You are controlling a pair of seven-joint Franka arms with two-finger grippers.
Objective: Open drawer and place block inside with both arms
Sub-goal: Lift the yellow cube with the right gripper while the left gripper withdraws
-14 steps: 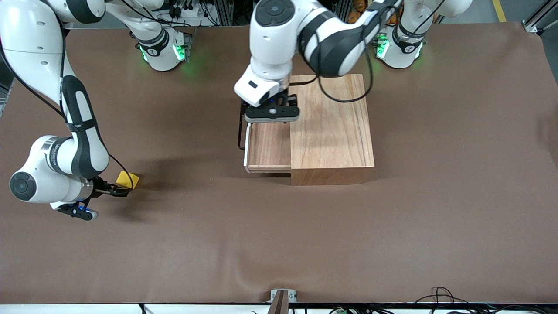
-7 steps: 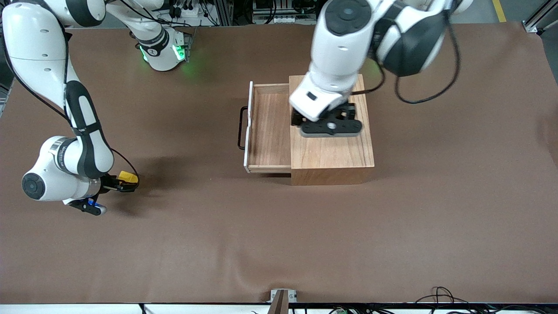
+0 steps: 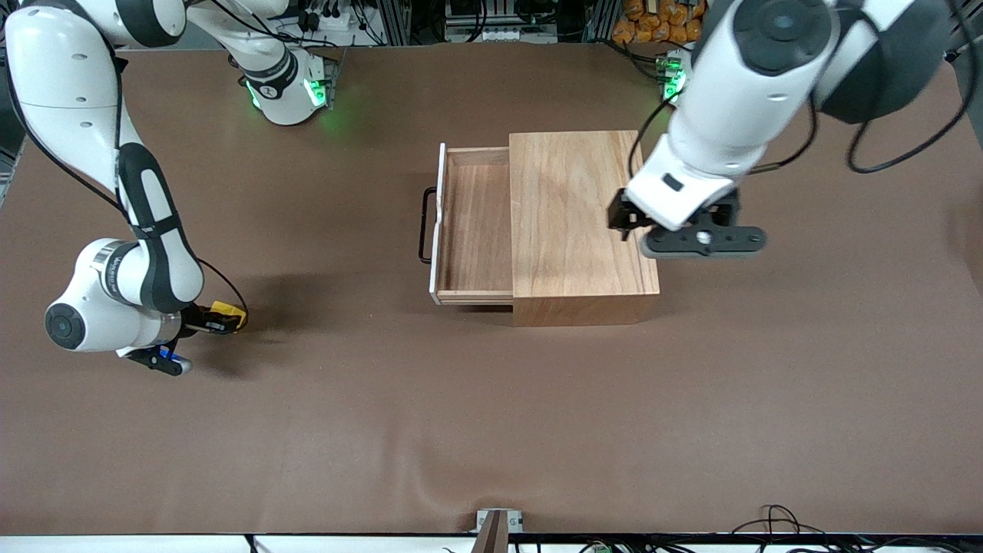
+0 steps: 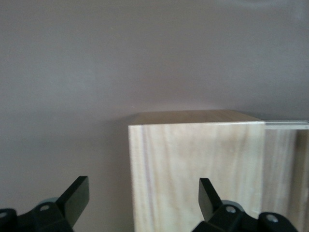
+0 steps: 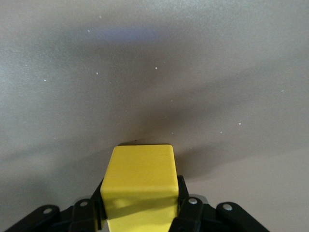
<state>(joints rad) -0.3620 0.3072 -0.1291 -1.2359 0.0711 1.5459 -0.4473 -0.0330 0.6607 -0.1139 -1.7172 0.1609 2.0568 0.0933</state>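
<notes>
The drawer stands pulled out of the wooden box, with its black wire handle toward the right arm's end; its tray is empty. My left gripper hangs open and empty over the box's edge toward the left arm's end. In the left wrist view its fingers are spread wide above a corner of the box. My right gripper is shut on the yellow block, low over the table at the right arm's end. In the right wrist view the block sits between the fingers.
The brown table mat stretches between the block and the drawer. The arms' green-lit bases stand along the edge farthest from the front camera. Cables lie at the nearest edge.
My left gripper has left the drawer front and swung across the box top to the box's edge toward the left arm's end. My right gripper has closed on the block.
</notes>
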